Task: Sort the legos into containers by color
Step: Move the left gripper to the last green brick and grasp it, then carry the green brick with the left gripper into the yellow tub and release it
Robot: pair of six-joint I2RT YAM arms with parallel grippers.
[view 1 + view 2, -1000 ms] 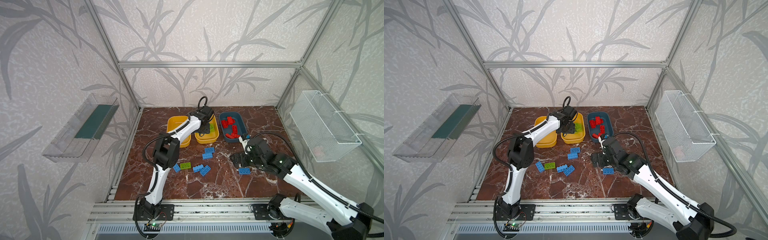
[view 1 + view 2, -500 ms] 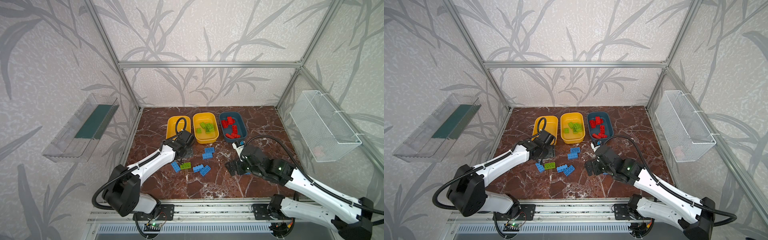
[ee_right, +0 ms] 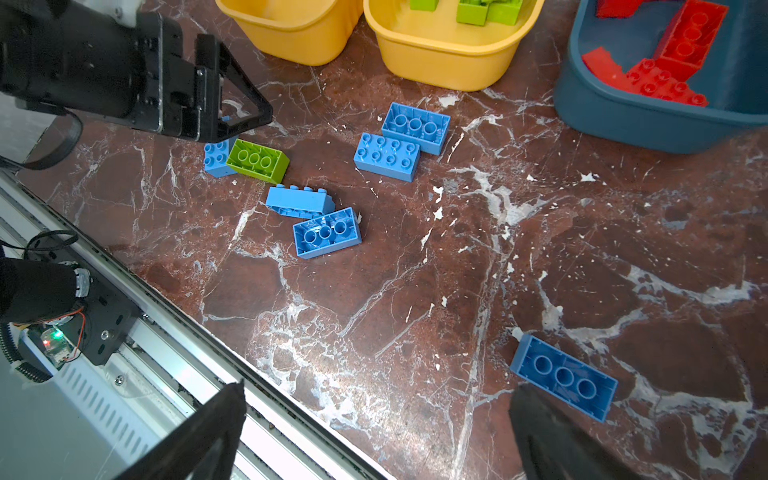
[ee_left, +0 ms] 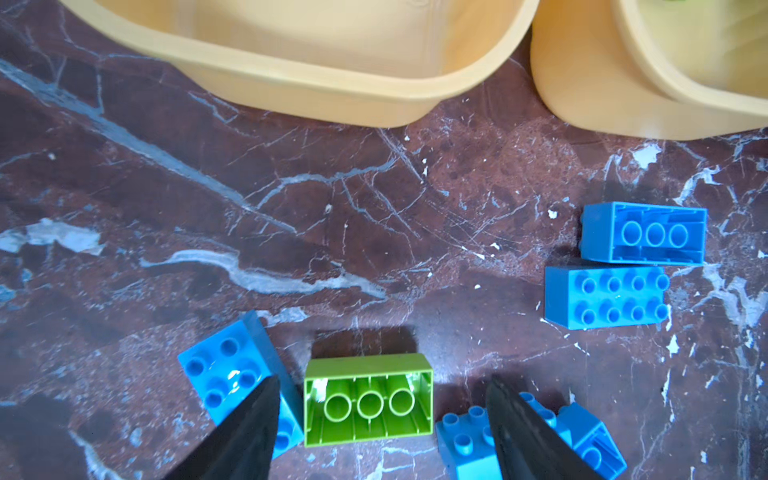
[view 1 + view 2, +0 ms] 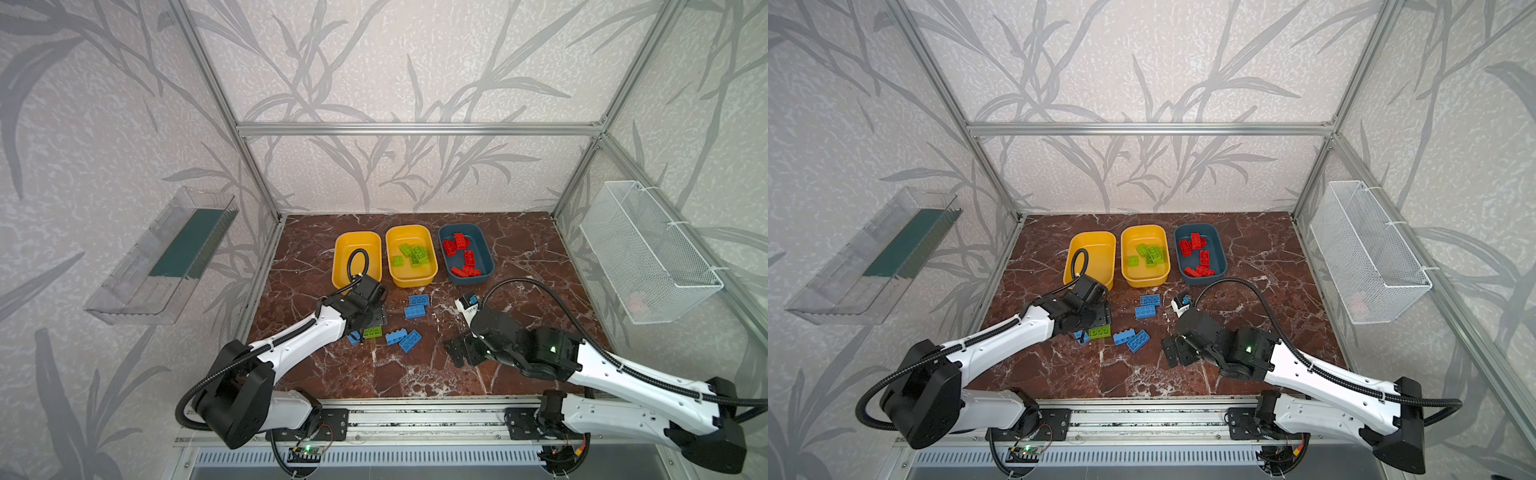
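Left jaws apart, low over bench, straddling upturned green lego; small blue lego just outside one finger; yellow tub ahead. Right jaws wide apart, clamped on nothing; upturned blue lego just beside one finger.

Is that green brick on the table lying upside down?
Yes, the green brick shows its hollow underside with three round tubes, facing up.

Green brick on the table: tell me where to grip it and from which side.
Take the green brick across its two long walls, coming straight down. It lies hollow side up, and blue bricks crowd both short ends; the long walls stand clear.
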